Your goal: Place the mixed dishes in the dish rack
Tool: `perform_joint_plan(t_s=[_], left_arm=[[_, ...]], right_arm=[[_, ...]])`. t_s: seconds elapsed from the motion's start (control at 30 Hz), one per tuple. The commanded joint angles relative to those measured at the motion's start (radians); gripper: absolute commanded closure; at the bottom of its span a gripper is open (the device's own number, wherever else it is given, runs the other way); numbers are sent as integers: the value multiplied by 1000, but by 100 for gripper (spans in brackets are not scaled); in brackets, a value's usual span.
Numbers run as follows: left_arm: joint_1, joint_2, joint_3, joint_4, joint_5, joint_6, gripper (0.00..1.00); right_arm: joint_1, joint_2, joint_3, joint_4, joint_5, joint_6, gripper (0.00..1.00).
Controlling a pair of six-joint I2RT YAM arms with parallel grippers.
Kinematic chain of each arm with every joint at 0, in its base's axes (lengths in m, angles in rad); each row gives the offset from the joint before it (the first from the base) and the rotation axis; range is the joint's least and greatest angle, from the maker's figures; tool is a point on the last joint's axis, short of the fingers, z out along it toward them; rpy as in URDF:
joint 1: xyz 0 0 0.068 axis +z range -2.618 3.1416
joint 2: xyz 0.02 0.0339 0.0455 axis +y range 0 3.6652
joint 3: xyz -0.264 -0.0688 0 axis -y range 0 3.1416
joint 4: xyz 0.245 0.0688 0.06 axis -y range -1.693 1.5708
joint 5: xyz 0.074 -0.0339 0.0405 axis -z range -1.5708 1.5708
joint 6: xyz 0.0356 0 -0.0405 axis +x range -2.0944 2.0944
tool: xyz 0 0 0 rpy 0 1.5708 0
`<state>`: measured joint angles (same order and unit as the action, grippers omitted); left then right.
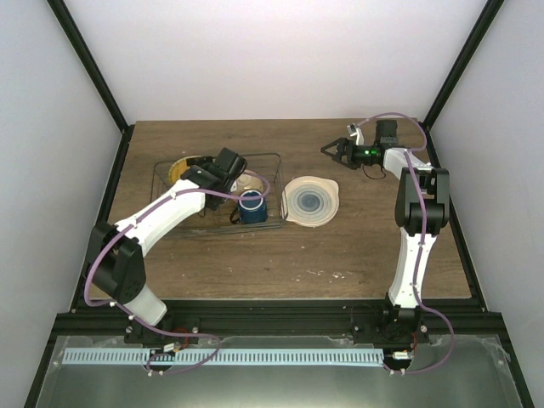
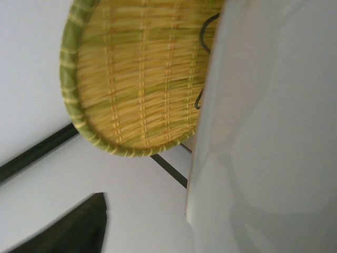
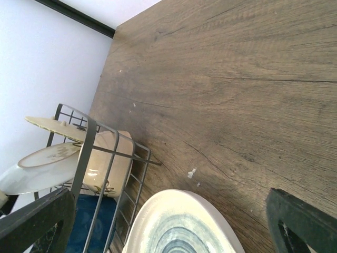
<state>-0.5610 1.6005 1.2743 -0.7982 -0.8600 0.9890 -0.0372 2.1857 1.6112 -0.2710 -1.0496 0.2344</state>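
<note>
The dish rack [image 1: 274,189] of thin dark wire stands left of the table's middle. My left gripper [image 1: 223,165] reaches into it, open. In the left wrist view only one dark finger [image 2: 68,226] shows, clear of a pale plate [image 2: 274,132] standing on edge at the right. Behind that stands the yellow woven basket [image 2: 137,74] [image 1: 180,167]. The rack also holds the small cream bowl [image 1: 252,182] [image 3: 105,163] and the dark blue mug [image 1: 252,207] [image 3: 95,221]. A whitish plate with blue-grey rings [image 1: 311,201] [image 3: 179,226] lies flat on the table beside the rack. My right gripper [image 1: 333,151] [image 3: 168,226] hovers open beyond it, holding nothing.
The wooden table [image 1: 340,255] is bounded by white walls and black frame posts [image 1: 93,68]. The rack's right wire wall [image 3: 87,153] stands just left of the flat plate.
</note>
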Motion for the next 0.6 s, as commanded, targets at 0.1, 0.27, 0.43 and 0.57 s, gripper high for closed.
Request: perform_joint_plan(t_s=[0.1,0.27,0.43,0.57], left_arm=[[-15,-16,111,-59,12,-69,0],[-55,-4,174,-122,43,-147,0],[-66,0,320,-143,144,-204,0],[-68,-4,433,-137,234,-228,0]], right_arm=[[-5,-35,60,-53,39,-70,0],[-4,-12,100,-84,34,-70,0],[-4,-18,124,-103,55,-80,0],[-4,-24,130,-133,78,-102,0]])
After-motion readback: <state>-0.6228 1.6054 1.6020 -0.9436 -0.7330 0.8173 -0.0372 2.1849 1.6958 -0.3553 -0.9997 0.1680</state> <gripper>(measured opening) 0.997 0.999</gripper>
